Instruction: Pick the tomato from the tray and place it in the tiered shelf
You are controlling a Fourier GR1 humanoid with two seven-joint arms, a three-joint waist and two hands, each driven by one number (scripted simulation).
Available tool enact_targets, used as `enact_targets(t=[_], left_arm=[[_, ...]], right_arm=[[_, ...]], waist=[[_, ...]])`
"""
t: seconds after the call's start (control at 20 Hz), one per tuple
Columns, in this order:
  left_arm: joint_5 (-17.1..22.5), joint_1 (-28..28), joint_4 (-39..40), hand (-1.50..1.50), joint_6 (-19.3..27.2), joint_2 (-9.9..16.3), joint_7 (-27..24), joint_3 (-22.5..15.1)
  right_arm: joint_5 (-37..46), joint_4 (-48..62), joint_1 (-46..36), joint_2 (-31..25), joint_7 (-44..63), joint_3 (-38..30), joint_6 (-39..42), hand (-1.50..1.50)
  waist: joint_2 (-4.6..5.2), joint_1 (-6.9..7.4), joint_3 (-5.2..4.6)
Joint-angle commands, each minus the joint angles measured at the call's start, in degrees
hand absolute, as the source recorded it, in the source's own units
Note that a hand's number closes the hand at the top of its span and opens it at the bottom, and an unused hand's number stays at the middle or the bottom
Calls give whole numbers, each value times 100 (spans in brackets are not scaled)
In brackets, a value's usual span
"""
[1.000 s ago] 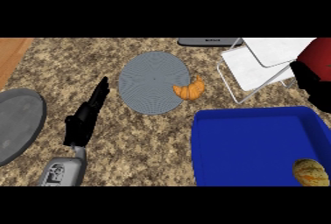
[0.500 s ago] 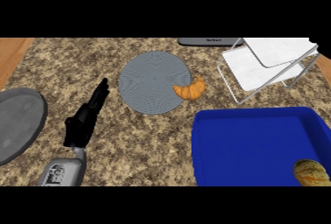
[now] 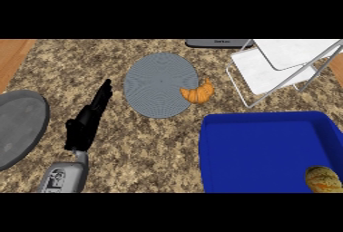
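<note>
The blue tray (image 3: pixel 221 154) lies at the lower right and holds a yellow-brown item (image 3: pixel 324 179) in its near right corner. No tomato shows in it or anywhere else. The white tiered shelf (image 3: pixel 268 68) with a thin metal frame stands at the upper right, just behind the tray. Nothing shows on the parts of its two white levels that are in view. My left hand (image 3: pixel 84 127) rests open at the left, fingers straight and pointing away, far from tray and shelf. My right hand is out of view.
A grey round plate (image 3: pixel 157 84) lies in the middle with an orange croissant (image 3: pixel 198 93) on its right rim. A dark grey round plate (image 3: pixel 17 127) sits at the left edge. A dark object (image 3: pixel 218 43) lies at the back edge.
A second ago my right hand, with something red in it, showed at the right edge beside the shelf. It has moved out of view to the right. The left hand has not moved.
</note>
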Motion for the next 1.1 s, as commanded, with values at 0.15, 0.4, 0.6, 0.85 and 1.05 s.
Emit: enact_targets(t=[0.15, 0.4, 0.6, 0.85, 1.05], left_arm=[[-51, -37, 17, 0, 71, -87, 22, -45], [-21, -126, -45, 0, 2, -48, 159, -46], [-157, -118, 175, 0, 193, -193, -12, -101], [32, -145, 168, 0, -62, 119, -57, 158], [-145, 255, 2, 0, 82, -93, -241, -122]], right_arm=[[141, 976, 8, 43, -659, -90, -879, 150], [-1241, 1736, -200, 509, -1494, -965, -1510, 150], [-1460, 2478, -727, 157, -1751, -1069, -1494, 150], [-1606, 3379, -731, 67, -2538, -1145, -1959, 150], [-603, 3588, -581, -640, -1567, -1054, -2063, 150]], waist=[[-10, -35, -1], [14, 12, 4], [0, -12, 0], [5, 7, 0], [7, 16, -6]])
